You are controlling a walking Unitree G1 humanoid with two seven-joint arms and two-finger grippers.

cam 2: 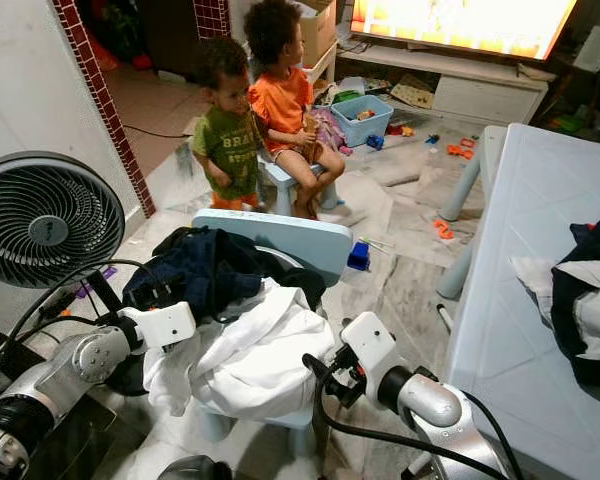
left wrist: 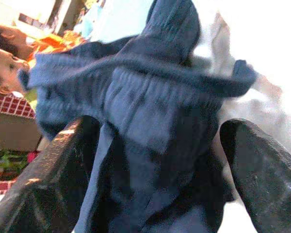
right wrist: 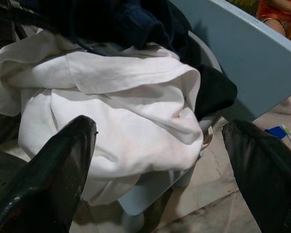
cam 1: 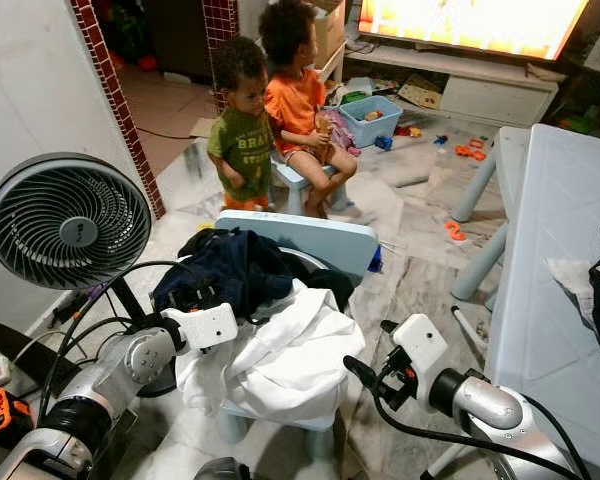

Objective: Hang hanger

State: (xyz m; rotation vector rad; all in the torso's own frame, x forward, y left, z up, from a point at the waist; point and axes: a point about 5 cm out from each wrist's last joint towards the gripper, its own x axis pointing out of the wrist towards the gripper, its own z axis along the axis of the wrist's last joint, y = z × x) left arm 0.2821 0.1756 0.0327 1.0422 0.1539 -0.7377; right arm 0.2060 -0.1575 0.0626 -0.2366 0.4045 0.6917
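Both pincers spread wide at a clothes pile on a chair.
Left pincer [left wrist: 155, 165] is pushed against navy garment [left wrist: 150, 116]; white cloth [right wrist: 111, 116] lies just beyond right pincer [right wrist: 160, 170]. Hanger can't be made out.

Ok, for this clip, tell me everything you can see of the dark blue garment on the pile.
The dark blue garment is soft knit fabric with a ribbed band, crumpled in a heap. It lies on top of the pile on the light blue chair, toward the chair's back, resting on the white cloth that spills forward. The left gripper is right at it, its open fingers on either side of a fold, not closed on it. No hanger can be made out in it.
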